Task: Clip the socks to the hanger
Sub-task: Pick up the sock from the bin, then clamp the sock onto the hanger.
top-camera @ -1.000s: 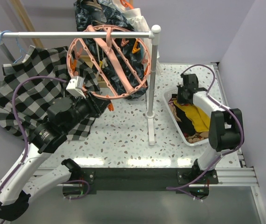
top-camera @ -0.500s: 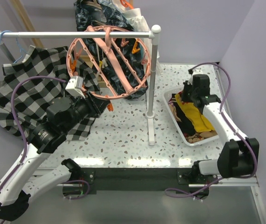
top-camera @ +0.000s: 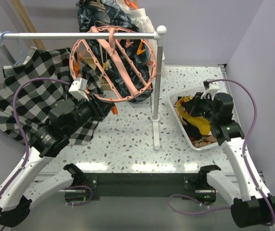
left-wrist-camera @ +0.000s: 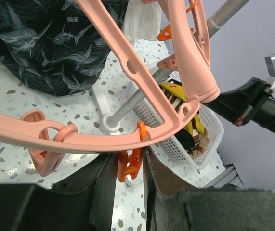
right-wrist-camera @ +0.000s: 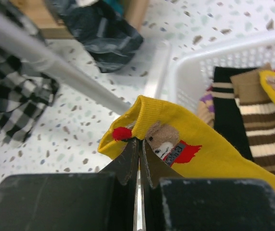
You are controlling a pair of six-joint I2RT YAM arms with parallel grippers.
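Observation:
The salmon-pink round hanger (top-camera: 119,65) hangs from the white rail. My left gripper (top-camera: 110,108) is at its lower rim. In the left wrist view its jaws (left-wrist-camera: 127,168) are closed on an orange clip (left-wrist-camera: 130,163) that dangles from the ring (left-wrist-camera: 103,142). My right gripper (top-camera: 195,109) is over the white basket (top-camera: 175,111). It is shut on the cuff of a mustard yellow sock (right-wrist-camera: 209,154) and holds it up, with the rest trailing into the basket (top-camera: 202,126). A brown striped sock (right-wrist-camera: 265,134) and a black sock (right-wrist-camera: 226,110) lie in the basket.
The white rail (top-camera: 79,35) stands on a post (top-camera: 155,96) between the arms. A black-and-white checkered shirt (top-camera: 26,91) hangs at the left on a blue hanger (top-camera: 11,45). A dark patterned bag (top-camera: 103,14) sits behind the pink hanger.
My right arm has swung out toward the right and near side, and its gripper has lifted the yellow sock's cuff out of the basket. My left arm has not moved.

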